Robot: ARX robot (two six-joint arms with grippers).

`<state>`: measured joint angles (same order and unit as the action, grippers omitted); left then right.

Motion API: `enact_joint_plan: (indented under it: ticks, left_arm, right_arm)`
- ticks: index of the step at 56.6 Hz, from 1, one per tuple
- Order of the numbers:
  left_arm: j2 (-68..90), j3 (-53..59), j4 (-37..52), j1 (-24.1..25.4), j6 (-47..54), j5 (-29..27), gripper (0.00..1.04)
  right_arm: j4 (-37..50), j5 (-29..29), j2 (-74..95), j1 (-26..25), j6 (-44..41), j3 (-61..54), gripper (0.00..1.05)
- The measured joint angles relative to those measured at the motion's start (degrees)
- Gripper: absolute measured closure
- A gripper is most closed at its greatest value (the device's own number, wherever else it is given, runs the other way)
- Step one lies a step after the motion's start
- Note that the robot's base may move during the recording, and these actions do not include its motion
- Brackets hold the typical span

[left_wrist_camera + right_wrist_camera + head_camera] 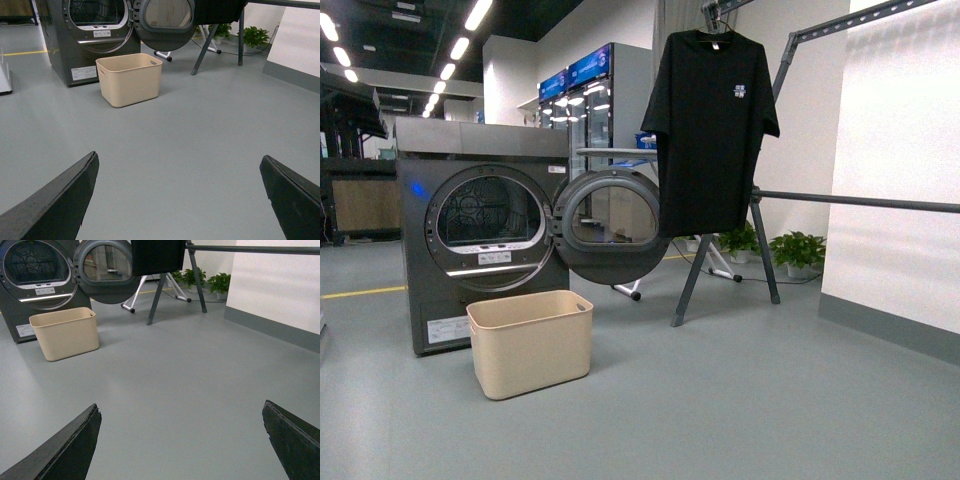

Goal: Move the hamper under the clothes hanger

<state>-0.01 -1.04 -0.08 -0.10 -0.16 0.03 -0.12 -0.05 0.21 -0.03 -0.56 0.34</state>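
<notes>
The beige hamper [530,343] stands on the grey floor in front of the dark grey dryer, left of the clothes hanger [775,150]. The hanger's slanted legs and long bars reach to the right, and a black T-shirt [708,125] hangs from it. The hamper also shows in the left wrist view [130,79] and the right wrist view [65,333], far from both grippers. My left gripper [179,161] is open and empty over bare floor. My right gripper [181,406] is open and empty too. Neither arm shows in the front view.
The dryer [485,235] has its round door [610,225] swung open towards the hanger. A white folding stand [632,290] lies behind the door. Potted plants [798,250] sit by the white wall [900,150] at right. A yellow floor line [360,292] runs at left.
</notes>
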Motion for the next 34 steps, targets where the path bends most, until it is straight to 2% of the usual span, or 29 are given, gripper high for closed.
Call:
enact_joint_plan:
  ticks: [34]
  left_arm:
    - [0.00, 0.00, 0.00, 0.00, 0.00, 0.00, 0.07]
  right_arm:
    - [0.00, 0.00, 0.00, 0.00, 0.02, 0.00, 0.08]
